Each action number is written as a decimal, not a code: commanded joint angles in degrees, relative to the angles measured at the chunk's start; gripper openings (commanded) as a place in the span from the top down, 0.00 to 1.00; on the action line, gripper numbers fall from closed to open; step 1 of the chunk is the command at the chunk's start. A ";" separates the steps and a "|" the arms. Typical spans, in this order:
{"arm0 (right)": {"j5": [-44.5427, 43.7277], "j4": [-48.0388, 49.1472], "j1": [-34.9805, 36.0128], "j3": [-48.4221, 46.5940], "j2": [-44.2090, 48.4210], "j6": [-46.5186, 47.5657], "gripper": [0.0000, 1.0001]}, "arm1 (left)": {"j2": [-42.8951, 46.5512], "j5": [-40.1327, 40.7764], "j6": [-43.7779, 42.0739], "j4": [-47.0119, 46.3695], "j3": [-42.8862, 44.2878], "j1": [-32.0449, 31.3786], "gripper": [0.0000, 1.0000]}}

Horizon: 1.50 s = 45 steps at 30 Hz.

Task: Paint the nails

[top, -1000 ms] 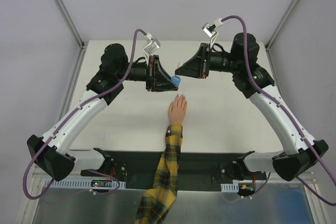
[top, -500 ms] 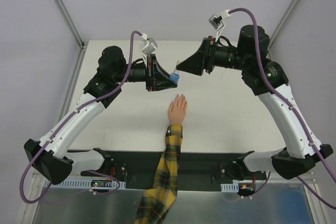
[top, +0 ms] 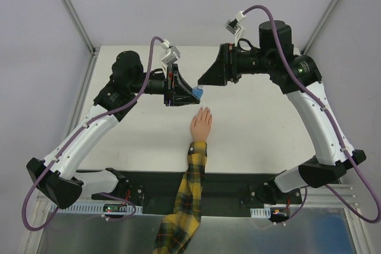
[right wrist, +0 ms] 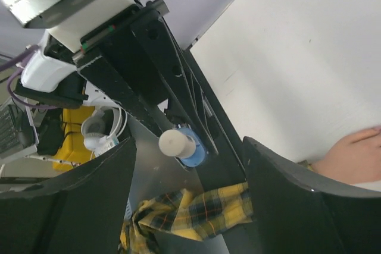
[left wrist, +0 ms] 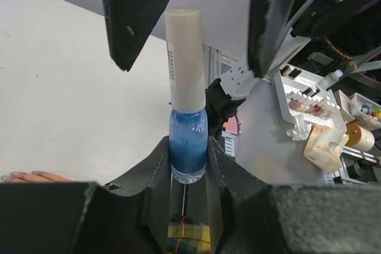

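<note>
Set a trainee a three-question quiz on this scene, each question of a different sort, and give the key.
1. True or false: the white cap is off the blue bottle.
2. Pick one. The left pincer grips: A the blue bottle, B a sponge, C nothing.
3. Fill in: the right pincer, astride the white cap, is ____ (open or shut).

Key: 1 false, the cap sits on the bottle. 2 A. 3 open.
</note>
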<state>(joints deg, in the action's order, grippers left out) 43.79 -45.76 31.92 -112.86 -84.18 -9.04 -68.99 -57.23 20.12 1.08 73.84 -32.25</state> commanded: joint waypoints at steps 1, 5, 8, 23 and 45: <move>3.32 -2.58 0.25 -1.84 0.07 2.62 0.31 | 0.26 -3.67 -1.40 0.32 2.45 -0.18 1.00; 5.51 -1.36 0.33 -1.23 -0.63 1.66 0.48 | 0.09 -3.85 -1.31 0.68 2.45 -0.18 1.00; 6.31 -0.74 0.86 -0.96 -0.54 1.92 0.49 | 0.08 -3.94 -1.31 0.85 2.53 -0.27 1.00; 4.46 -1.44 1.04 0.71 -0.55 4.03 0.73 | -0.44 -5.43 -0.96 1.29 3.41 -0.27 1.00; 9.89 12.96 0.51 11.95 6.22 4.56 0.99 | -1.49 -10.78 0.18 1.47 3.41 -0.27 1.00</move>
<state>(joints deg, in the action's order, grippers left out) 46.46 -40.77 32.75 -103.18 -79.77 -4.01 -70.72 -62.54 20.18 5.15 74.85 -32.27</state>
